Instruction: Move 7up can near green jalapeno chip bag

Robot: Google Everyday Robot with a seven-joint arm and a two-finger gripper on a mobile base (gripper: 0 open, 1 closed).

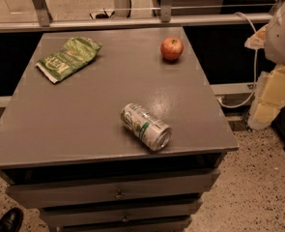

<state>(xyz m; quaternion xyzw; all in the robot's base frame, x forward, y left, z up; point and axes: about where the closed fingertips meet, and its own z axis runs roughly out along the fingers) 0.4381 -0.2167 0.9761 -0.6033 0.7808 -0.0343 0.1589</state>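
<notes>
**Operator:** Report gripper position and state.

**Technician:** Gripper in frame. Wide open and empty. A white rounded arm housing and pale yellow fingers visible, at 2 o'clock beyond the right edge of the bench, clear of everything on it. Assume an approach from that side, as a judgement only.

**Operator:** Locate the 7up can.

**Technician:** Find the 7up can near the front edge, at 5 o'clock from bench centre. Lying on its side, not upright. Long axis set from 10 o'clock to 4 o'clock, shiny end toward 4 o'clock. Touching nothing else.

**Operator:** Give bearing to the target.

**Technician:** From the can, look between 10 and 11 o'clock. Green jalapeno chip bag lying flat near the far left corner, well apart from the can. Long axis of the bag set from 8 o'clock to 2 o'clock, lighter end at 8 o'clock.

**Operator:** Note for the coming move?

**Technician:** Can axis roughly in line with the bearing to the bag. Expect rolling toward 1 or 7 o'clock if nudged. Close the gripper across the body on that line, then carry up and left.

**Operator:** Count items, near to far.

**Technician:** One can. One bag. One apple at 1 o'clock, off the travel line. One arm only, so no choice of side.
</notes>
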